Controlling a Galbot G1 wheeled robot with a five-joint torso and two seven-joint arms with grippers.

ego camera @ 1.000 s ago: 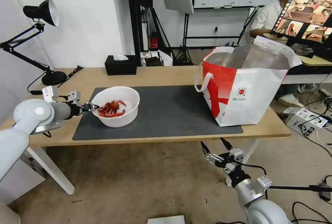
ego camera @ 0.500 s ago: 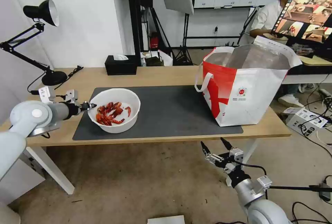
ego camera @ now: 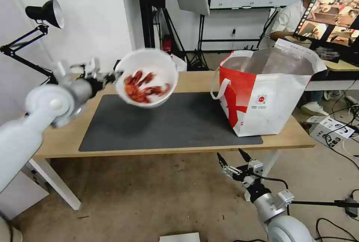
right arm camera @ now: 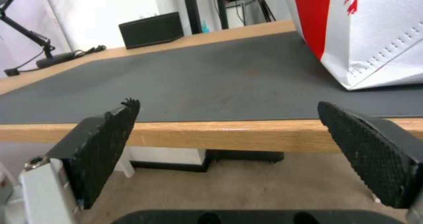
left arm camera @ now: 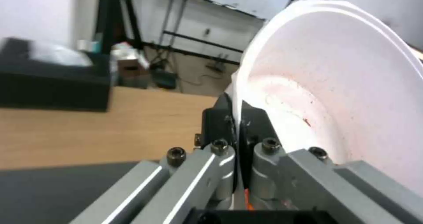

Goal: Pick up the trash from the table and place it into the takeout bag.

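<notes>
White bowl [ego camera: 146, 77] of red shells [ego camera: 144, 87] hangs tilted above the mat [ego camera: 175, 122], its rim pinched in the left tool [ego camera: 112, 76]. Foil-lined bag [ego camera: 267, 92] stands open on the worktop [ego camera: 187, 79]. Right tool [ego camera: 233, 161] gapes empty below its edge.

The bowl [ego camera: 146, 77] is white, speckled faintly pink-red inside, and carries red-orange crayfish shells [ego camera: 144, 88]. The takeout bag [ego camera: 261, 92] is white with a red panel, silver foil lining and a small round red logo. The counter [ego camera: 187, 81] is light wood under a dark grey mat [ego camera: 175, 122]. The tissue box [right arm camera: 152, 29] is black. The right hand [right arm camera: 229, 144] has black pads with a fine knurled grid.
</notes>
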